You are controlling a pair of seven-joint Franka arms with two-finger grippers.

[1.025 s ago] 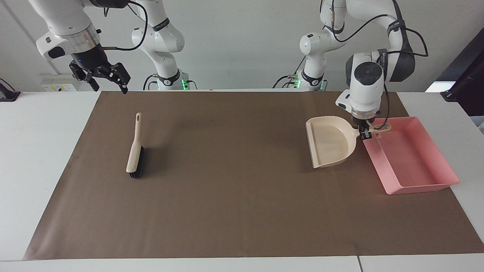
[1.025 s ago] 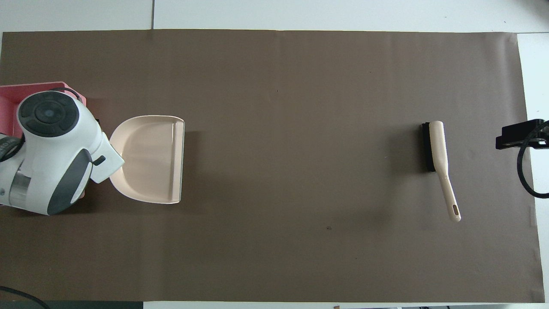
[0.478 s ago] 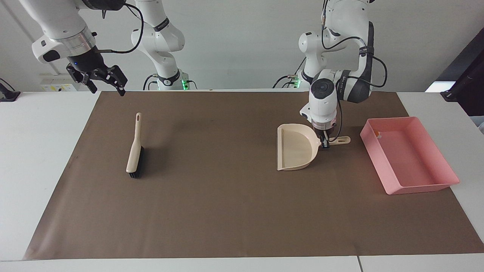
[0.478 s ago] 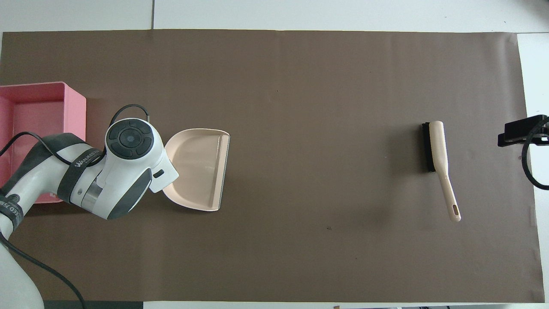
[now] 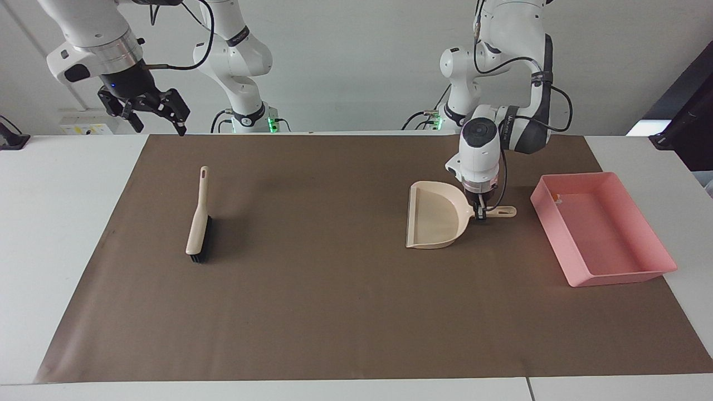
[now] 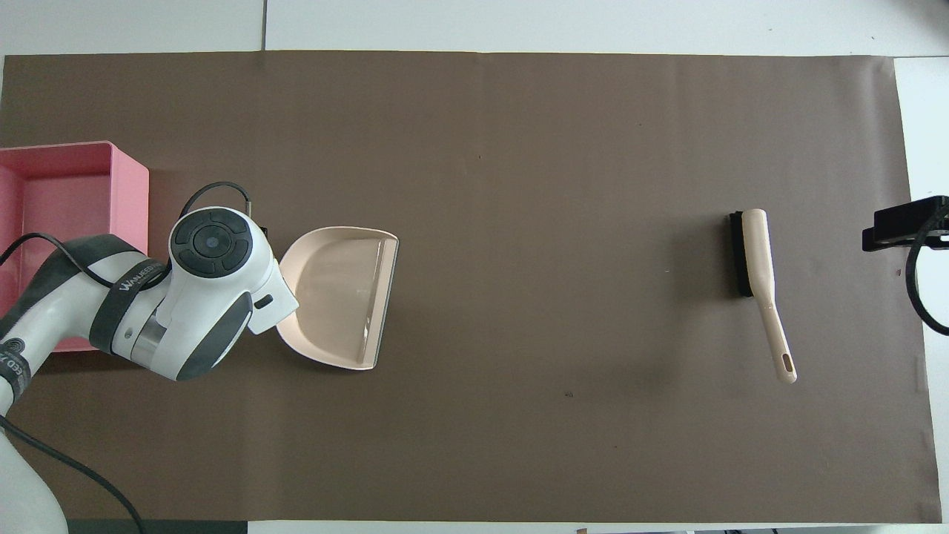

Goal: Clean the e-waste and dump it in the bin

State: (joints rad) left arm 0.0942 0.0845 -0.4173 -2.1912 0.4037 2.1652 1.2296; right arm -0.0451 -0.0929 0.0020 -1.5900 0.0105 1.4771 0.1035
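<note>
The pink bin (image 5: 623, 276) stands at the left arm's end of the brown mat, and also shows in the overhead view (image 6: 130, 194). One small orange e-waste part (image 5: 557, 196) lies in the bin's corner nearest the robots. The dark part is not in view. My left gripper (image 5: 480, 214) is opening around the handle of the beige dustpan (image 5: 434, 218), which rests on the mat beside the bin, toward the middle. In the overhead view the dustpan (image 6: 337, 297) shows but my wrist hides the gripper. My right gripper (image 5: 149, 114) is open and empty, raised over the mat's corner at the right arm's end.
A beige brush with black bristles (image 5: 198, 220) lies on the mat at the right arm's end, and also shows in the overhead view (image 6: 756, 256). The brown mat (image 5: 312, 289) covers most of the white table.
My left arm has carried the dustpan from over the bin's edge toward the table's middle and set it on the mat. My right gripper has stayed raised, shifting only slightly.
</note>
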